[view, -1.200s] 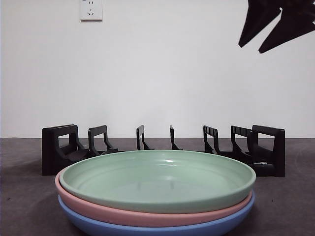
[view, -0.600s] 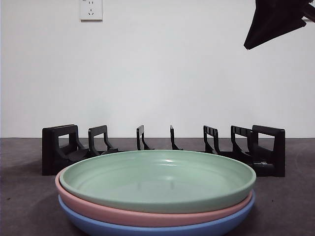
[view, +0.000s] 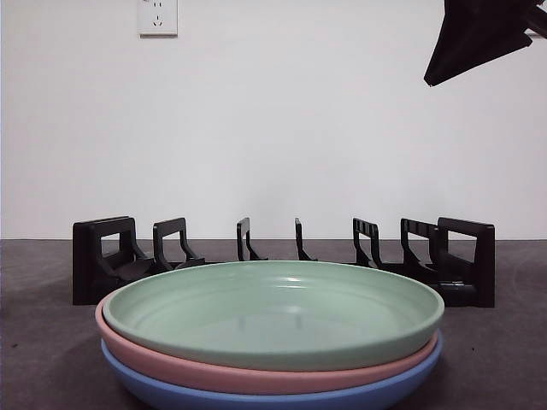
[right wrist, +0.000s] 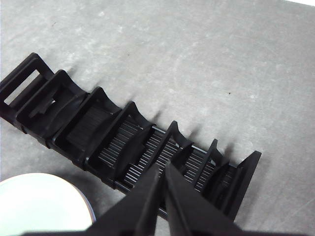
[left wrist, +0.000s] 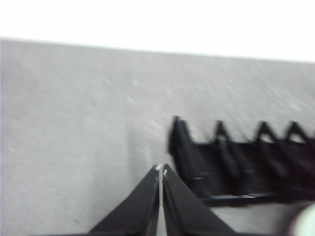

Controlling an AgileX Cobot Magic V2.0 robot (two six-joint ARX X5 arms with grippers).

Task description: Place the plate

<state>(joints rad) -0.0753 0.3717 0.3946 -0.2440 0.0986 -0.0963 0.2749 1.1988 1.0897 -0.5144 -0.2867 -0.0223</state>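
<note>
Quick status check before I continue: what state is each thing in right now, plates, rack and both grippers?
green plate: top of the stack, right way up, nothing in it.
pink plate: middle of the stack, under the green one.
blue plate: bottom of the stack, on the table.
rack: behind the stack, all slots empty.
left gripper: shut, holding nothing, near one end of the rack.
right gripper: shut, holding nothing, above the rack.

Open air lies above the stacked plates [view: 273,329]; the black plate rack [view: 282,256] stands just behind them, bare table [view: 43,359] on both sides.
</note>
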